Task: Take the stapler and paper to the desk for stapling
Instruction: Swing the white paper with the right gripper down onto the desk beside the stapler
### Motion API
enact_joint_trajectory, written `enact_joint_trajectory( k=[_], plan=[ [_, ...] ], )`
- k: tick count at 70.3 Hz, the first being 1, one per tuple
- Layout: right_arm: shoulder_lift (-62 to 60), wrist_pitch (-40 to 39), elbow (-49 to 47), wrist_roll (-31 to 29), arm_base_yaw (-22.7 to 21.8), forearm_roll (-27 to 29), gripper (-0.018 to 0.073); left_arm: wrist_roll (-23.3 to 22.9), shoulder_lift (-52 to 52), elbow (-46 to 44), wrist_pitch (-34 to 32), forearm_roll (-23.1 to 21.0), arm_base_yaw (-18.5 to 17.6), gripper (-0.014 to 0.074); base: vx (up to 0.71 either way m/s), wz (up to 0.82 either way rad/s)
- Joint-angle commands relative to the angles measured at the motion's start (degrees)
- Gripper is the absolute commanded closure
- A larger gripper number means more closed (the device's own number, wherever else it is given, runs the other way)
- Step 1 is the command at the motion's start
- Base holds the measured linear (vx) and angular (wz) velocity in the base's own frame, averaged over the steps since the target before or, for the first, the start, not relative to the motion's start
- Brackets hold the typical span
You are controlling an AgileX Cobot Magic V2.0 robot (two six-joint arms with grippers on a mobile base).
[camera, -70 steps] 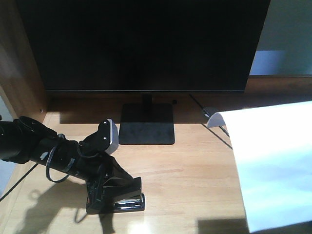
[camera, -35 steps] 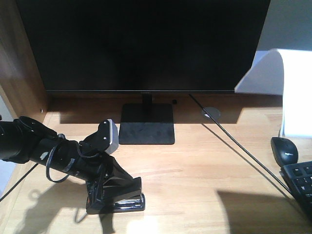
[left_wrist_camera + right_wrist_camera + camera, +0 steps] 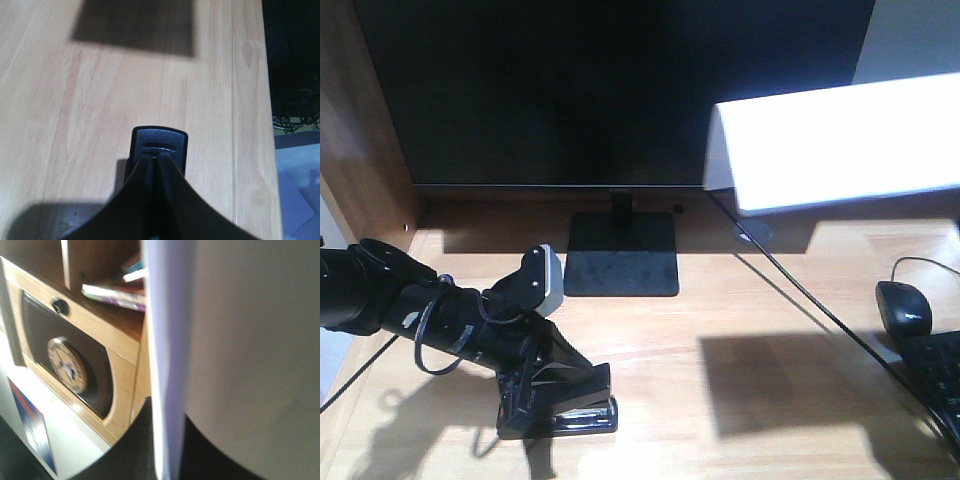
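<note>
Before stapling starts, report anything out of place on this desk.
The paper is not on the desk: it hangs in the air, tilted, in front of the monitor, throwing a shadow on the wood. The stapler rests on the desk in the left pincer; nothing odd there.

Office workstation: monitor (image 3: 610, 90), mouse (image 3: 903, 308), keyboard (image 3: 938, 375) on wooden desk (image 3: 720, 310).

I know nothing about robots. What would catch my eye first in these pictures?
A big white sheet of paper hangs in the air at the upper right, partly in front of the dark monitor, and throws a square shadow on the wooden desk. At the lower left, the left arm's fingers are clamped on a black stapler that sits on the desk.
</note>
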Motion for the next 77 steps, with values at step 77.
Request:
enact_joint_trajectory(
  k=[77],
  plan=[
    [29.16,-10.93,-6.52,24.68,-17.58,-73.08,0.0562,-0.51,-2.21,-1.37,2.23,-2.64,-0.24,0.0603,0.00,0.00]
  ],
)
